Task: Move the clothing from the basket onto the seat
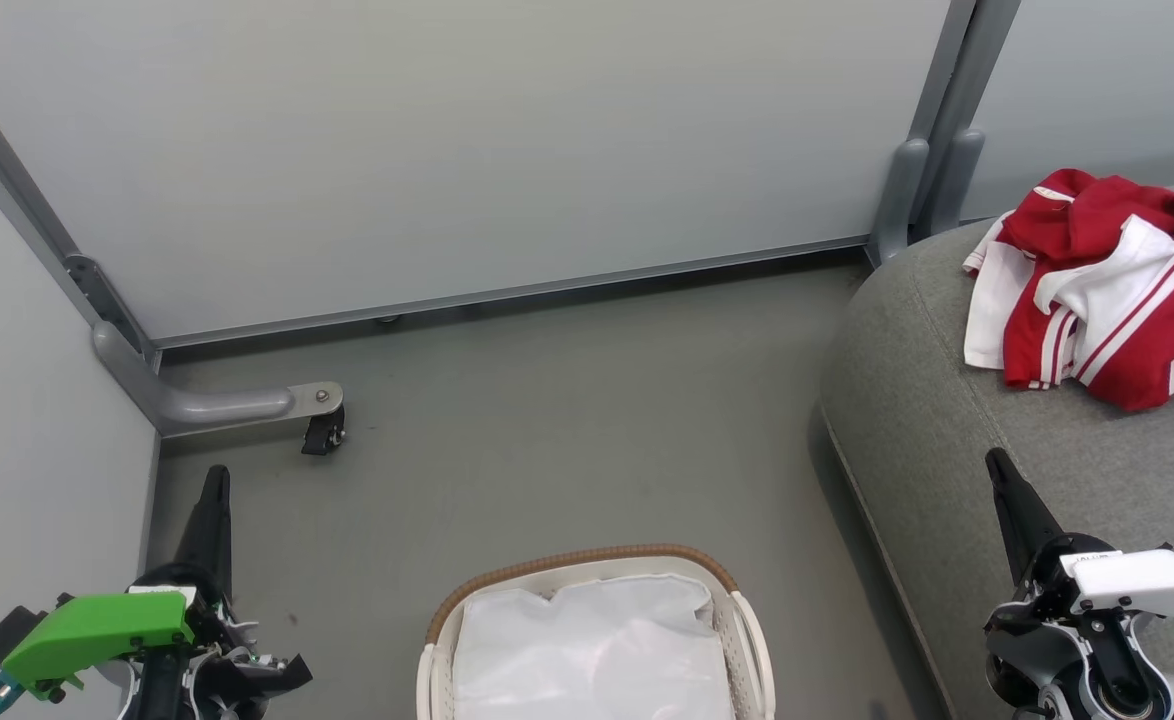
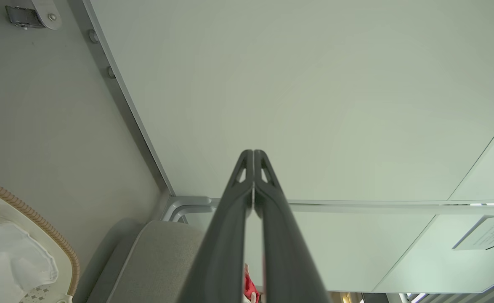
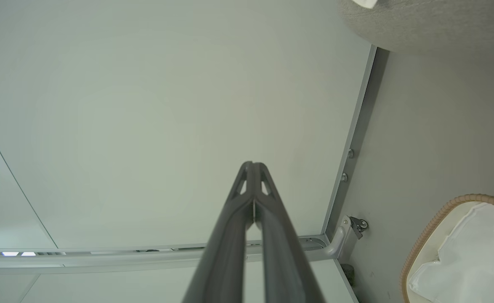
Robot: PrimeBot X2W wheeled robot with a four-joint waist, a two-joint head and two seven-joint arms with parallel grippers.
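The basket [image 1: 587,557] stands closest, on the grey floor [image 1: 547,400], and inside it the white liner [image 1: 592,640] lies crumpled. To the left of the basket, the left gripper [image 1: 215,480] hangs above the floor with its two dark fingers pressed together, gripping no object. To the right of the basket, the right gripper [image 1: 997,465] points the same way, its fingers also pressed together and empty, over the front edge of the seat [image 1: 927,420]. The seat stands right of the basket, apart from it. The clothing [image 1: 1097,290] lies on the seat, farther back and to the right of the basket, in one rumpled red heap with white stripes. Behind the basket is a pale partition wall [image 1: 497,150]. Its grey foot with a small black wheel [image 1: 323,432] is behind the basket, to the left.
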